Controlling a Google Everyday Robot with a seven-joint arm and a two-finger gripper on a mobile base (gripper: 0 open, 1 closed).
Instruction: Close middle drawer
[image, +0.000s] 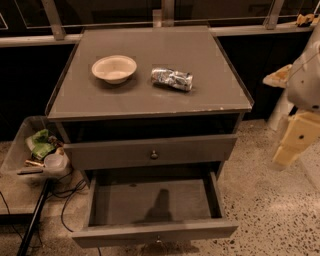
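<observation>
The middle drawer (125, 206) is pulled far out of the grey cabinet, below the top tier. It is empty inside, and its flat front with a small dark knob (159, 240) sits near the bottom edge of the view. The top drawer (150, 151), with its own knob, stands slightly out above it. My gripper (293, 145), a cream-coloured end of the white arm (307, 75), hangs at the right of the cabinet. It is higher than the cabinet top and well clear of both drawers.
On the cabinet top (150, 95) are a white bowl (114, 68) and a silver can on its side. A clear bin (35, 150) with rubbish stands at the left, with cables (70, 197) on the speckled floor. A dark railing runs behind.
</observation>
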